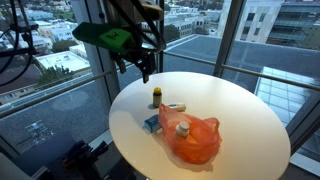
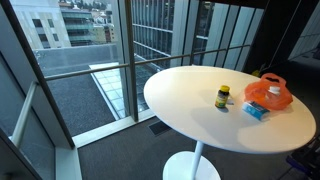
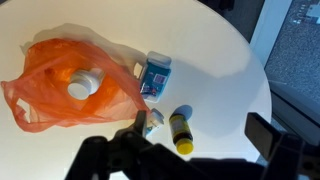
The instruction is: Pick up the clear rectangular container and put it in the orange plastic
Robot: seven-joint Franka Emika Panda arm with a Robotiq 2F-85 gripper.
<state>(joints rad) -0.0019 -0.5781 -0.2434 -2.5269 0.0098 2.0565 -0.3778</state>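
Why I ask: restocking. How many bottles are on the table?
2: the yellow bottle on the bare tabletop, the white-capped bottle inside the orange bag. The bag may hide more.

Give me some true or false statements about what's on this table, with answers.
1. The table is round and white. True.
2. A white-capped bottle lies inside the orange bag. True.
3. The gripper is holding the yellow bottle. False: it hangs above the table with nothing in it, and the bottle is on the table.
4. The blue box is inside the bag. False: it sits on the table beside the bag.
5. The yellow bottle has a yellow cap. True.
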